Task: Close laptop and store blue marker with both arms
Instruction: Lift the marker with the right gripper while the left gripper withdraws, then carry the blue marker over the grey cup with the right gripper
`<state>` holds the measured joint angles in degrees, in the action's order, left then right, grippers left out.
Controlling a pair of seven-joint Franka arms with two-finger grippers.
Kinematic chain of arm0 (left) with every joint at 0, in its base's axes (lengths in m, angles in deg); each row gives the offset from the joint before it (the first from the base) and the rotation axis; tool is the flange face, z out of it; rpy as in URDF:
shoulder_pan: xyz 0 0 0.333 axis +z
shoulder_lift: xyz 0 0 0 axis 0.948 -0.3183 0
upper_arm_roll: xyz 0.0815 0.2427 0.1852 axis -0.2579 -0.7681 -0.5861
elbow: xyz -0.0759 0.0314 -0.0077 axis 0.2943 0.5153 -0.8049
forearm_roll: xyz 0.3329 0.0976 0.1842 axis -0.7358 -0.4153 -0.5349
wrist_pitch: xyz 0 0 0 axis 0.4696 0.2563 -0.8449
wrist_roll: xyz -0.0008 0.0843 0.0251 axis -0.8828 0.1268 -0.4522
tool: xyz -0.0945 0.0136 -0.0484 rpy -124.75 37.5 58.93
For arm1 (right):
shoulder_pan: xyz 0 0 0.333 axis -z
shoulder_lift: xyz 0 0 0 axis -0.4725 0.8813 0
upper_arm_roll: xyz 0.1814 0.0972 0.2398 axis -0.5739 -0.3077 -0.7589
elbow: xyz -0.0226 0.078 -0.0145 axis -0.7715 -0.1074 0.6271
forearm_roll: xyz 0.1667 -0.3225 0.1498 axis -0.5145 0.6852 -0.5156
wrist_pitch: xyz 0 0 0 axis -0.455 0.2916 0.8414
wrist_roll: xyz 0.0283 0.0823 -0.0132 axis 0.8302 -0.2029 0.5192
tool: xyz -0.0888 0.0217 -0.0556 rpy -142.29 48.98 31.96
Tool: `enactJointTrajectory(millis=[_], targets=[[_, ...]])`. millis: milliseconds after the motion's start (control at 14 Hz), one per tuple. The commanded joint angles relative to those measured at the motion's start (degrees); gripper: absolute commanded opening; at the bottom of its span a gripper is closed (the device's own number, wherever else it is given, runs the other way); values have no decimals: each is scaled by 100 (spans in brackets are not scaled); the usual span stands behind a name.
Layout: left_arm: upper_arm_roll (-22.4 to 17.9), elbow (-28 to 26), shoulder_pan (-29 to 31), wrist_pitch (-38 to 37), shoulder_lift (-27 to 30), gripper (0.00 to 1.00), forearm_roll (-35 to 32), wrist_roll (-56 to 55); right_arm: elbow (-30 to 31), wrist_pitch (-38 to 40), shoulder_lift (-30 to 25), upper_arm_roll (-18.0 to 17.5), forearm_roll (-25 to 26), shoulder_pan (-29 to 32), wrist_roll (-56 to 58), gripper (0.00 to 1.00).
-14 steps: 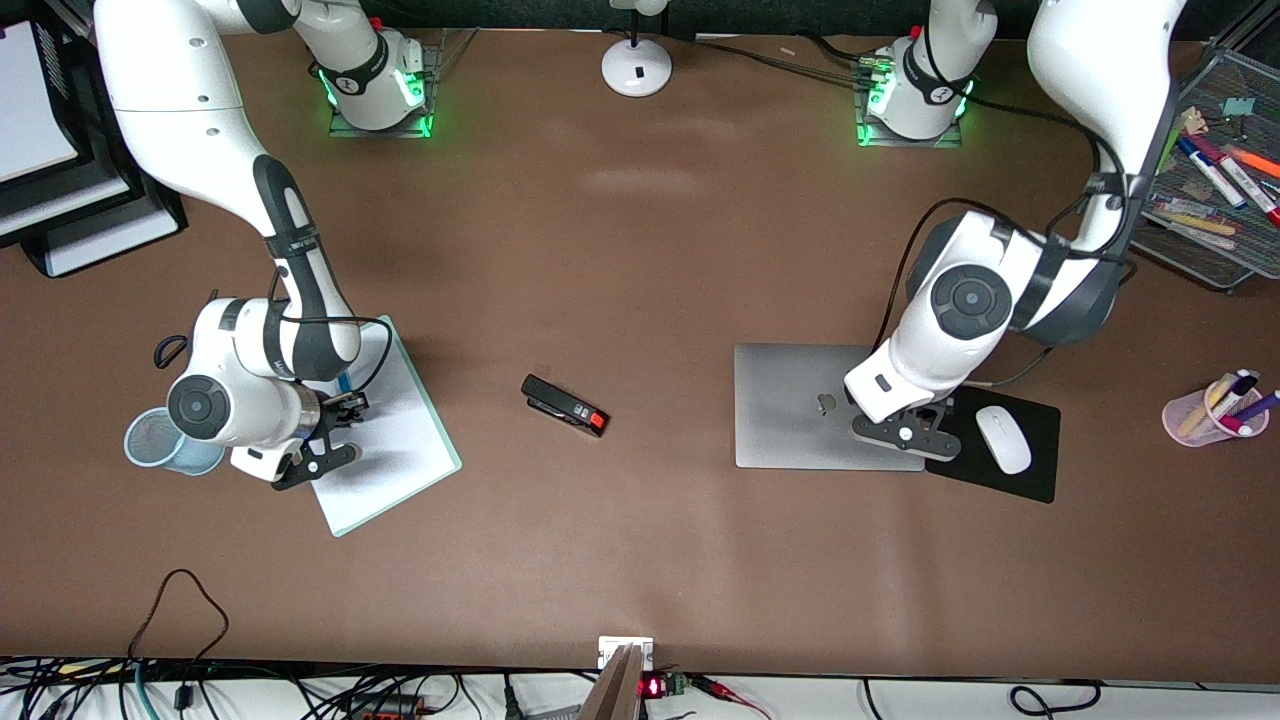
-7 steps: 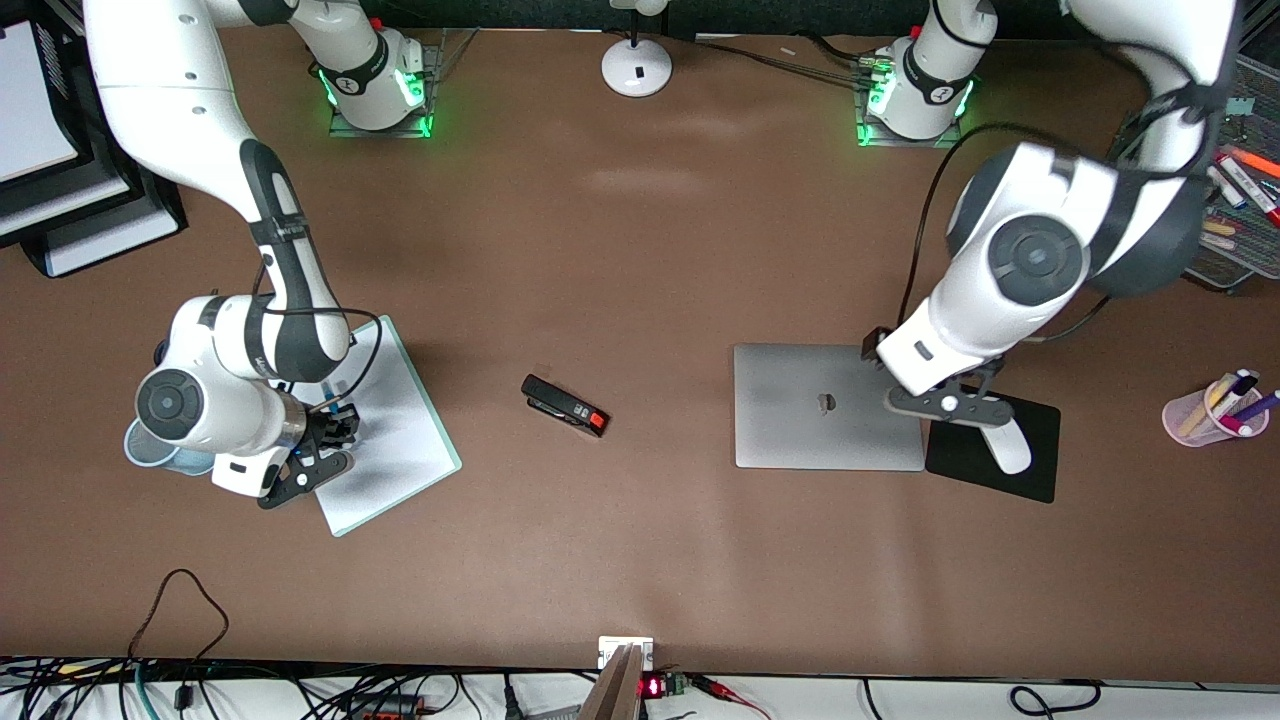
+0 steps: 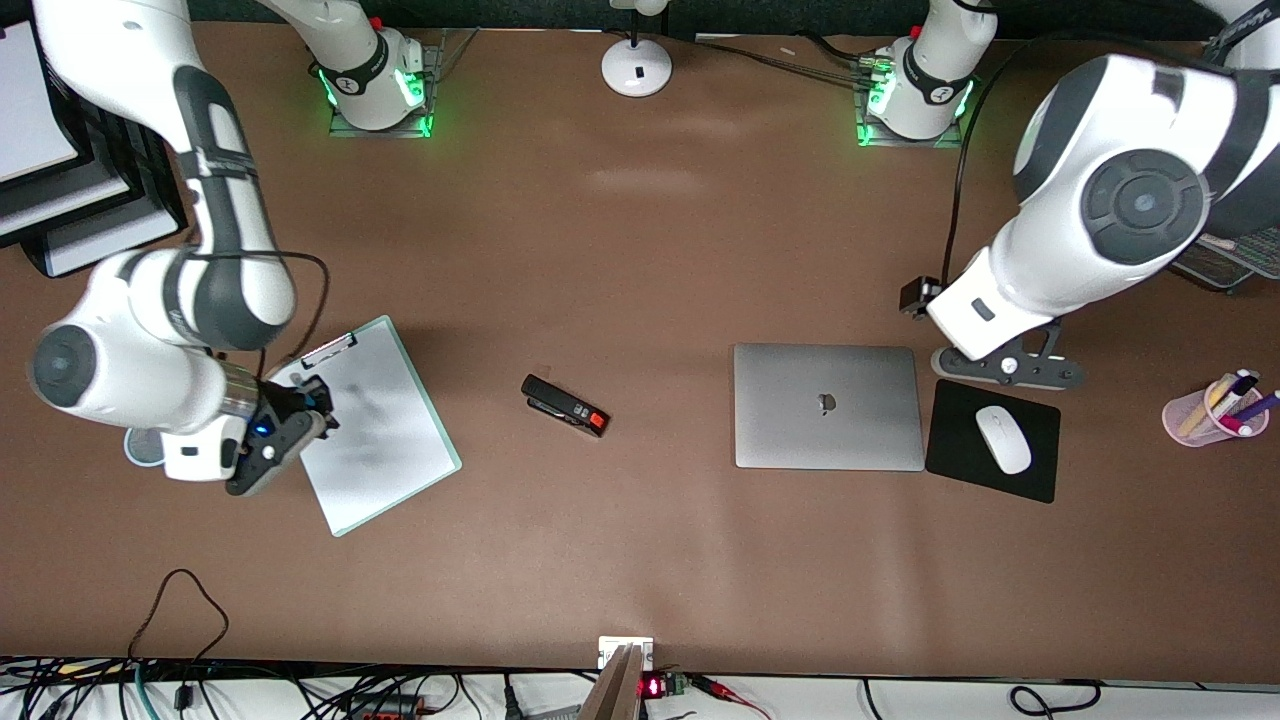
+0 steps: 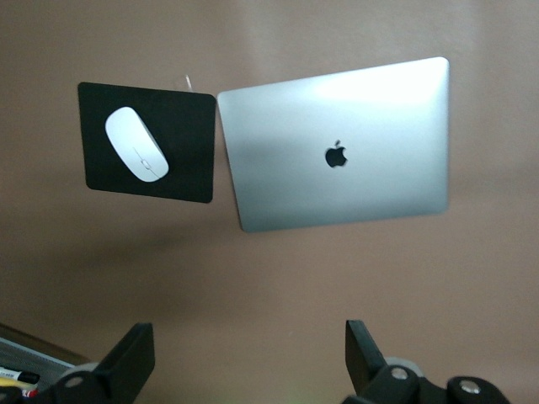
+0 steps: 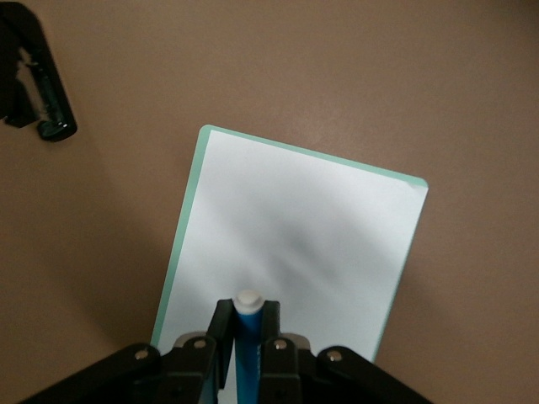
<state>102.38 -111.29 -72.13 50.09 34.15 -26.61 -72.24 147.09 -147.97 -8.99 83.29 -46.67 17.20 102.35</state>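
A wide band of bare brown table [image 3: 640, 560] runs along the edge nearest the front camera, with nothing on it. Above that band, toward the right arm's end, lies the clipboard [image 3: 375, 425], set at a slant. The right gripper [image 3: 290, 425] hangs over the clipboard's edge nearest the right arm's end, its fingers [image 5: 221, 337] pinching the blue marker [image 5: 248, 353], white end poking out past them. A blue cup [image 3: 145, 448] peeks out under that arm's wrist, mostly hidden.

Mid-table the black stapler [image 3: 565, 405] sits alone, open table all round it. Toward the left arm's end the laptop [image 3: 827, 406] lies shut flat, lid logo up, its side edge just beside the black mouse pad [image 3: 1040, 470], a thin gap between them. The white mouse [image 3: 1003, 439] rests on the pad. A pink pen cup [image 3: 1205, 415] stands well apart near the table's end.

The left gripper [image 3: 1005, 368] hangs over the table just above the pad's farther edge, fingers [image 4: 130, 362] spread wide, holding nothing.
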Motion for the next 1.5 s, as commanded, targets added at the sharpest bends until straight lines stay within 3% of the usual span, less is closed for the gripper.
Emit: enactJointTrajectory(millis=[0, 143, 286, 500, 1071, 1429], targets=[[-358, -222, 43, -168, 519, 100, 336, 724, 99, 82, -332, -34, -158, 185, 815, 3], [-833, -774, -1, -2, 1046, 100, 617, 1173, 99, 152, -518, -42, -167, 203, 1141, 3], [-1211, -1521, -10, 541, 1625, 100, 688, 1271, 90, 319, -606, -25, -524, 299, 1649, 2], [-1318, -2542, 25, 1482, 2374, 100, 750, 1235, -68, 758, -615, -16, -1246, 746, 2975, 1], [-1309, -2026, 34, 930, 2103, 100, 759, 1069, -86, 1268, -554, -16, -2336, 1670, 5744, 1], [-1292, -2008, -36, 939, 2094, 100, 759, 849, -130, 1471, -413, -25, -2890, 2188, 6345, 1]])
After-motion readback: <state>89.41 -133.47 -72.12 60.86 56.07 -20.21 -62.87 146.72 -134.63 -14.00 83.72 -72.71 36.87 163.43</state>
